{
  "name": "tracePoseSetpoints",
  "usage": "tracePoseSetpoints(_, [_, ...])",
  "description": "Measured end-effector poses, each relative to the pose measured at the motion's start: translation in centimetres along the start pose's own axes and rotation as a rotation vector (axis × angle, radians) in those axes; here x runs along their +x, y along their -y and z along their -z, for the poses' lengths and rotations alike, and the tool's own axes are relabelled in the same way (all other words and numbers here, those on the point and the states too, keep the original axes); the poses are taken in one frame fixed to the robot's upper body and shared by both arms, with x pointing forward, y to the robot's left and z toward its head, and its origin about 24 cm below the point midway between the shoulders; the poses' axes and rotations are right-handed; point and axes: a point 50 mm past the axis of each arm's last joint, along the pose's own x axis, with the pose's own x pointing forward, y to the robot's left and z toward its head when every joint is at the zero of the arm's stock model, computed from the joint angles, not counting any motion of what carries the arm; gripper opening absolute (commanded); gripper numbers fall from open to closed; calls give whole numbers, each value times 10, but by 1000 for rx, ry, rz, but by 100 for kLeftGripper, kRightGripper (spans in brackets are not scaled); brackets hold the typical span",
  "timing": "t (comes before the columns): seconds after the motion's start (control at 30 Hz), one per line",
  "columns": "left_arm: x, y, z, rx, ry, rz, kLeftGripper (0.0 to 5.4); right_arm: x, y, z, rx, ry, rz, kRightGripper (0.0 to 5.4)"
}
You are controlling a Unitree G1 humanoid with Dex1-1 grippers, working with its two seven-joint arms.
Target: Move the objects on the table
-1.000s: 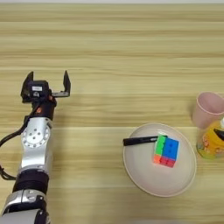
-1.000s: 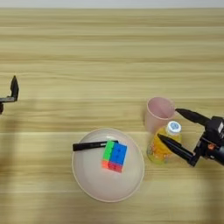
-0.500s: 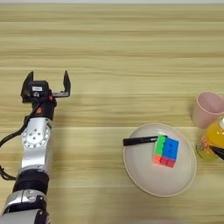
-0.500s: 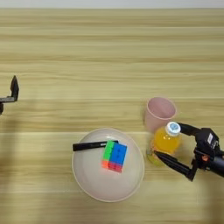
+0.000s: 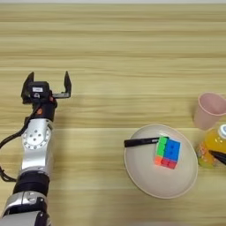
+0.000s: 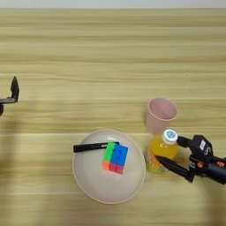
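The orange juice bottle (image 6: 160,151) with its white cap stands right of the plate and just below the pink cup. My right gripper (image 6: 168,151) reaches in from the right and is shut on the bottle, one finger at the neck and the other across its lower side. Only a fingertip (image 5: 219,156) of it shows in the left eye view. The black marker pen (image 5: 141,141) lies across the plate's left rim, its end next to the cube. My left gripper (image 5: 47,84) is held open above the table (image 5: 114,53) at the left, far from these things.
A cream plate (image 6: 88,185) holds a multicoloured puzzle cube (image 6: 115,157). A pink cup (image 6: 161,115) stands upright directly behind the bottle, nearly touching it.
My right gripper came in from the right and its wide-open fingers have narrowed onto the bottle. The bottle's cap has shifted slightly down-left. The left arm has not moved.
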Motion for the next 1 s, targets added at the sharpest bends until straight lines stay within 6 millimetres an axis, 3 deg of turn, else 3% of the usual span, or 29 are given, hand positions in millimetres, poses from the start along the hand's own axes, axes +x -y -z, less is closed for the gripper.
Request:
tracePoseSetpoints(0.83, [0, 1, 0, 2, 1, 2, 540, 6, 4, -1, -5, 20, 33, 349])
tracePoseSetpoints(1.0, [0, 1, 0, 2, 2, 2, 540, 6, 7, -12, -2, 76, 40, 349])
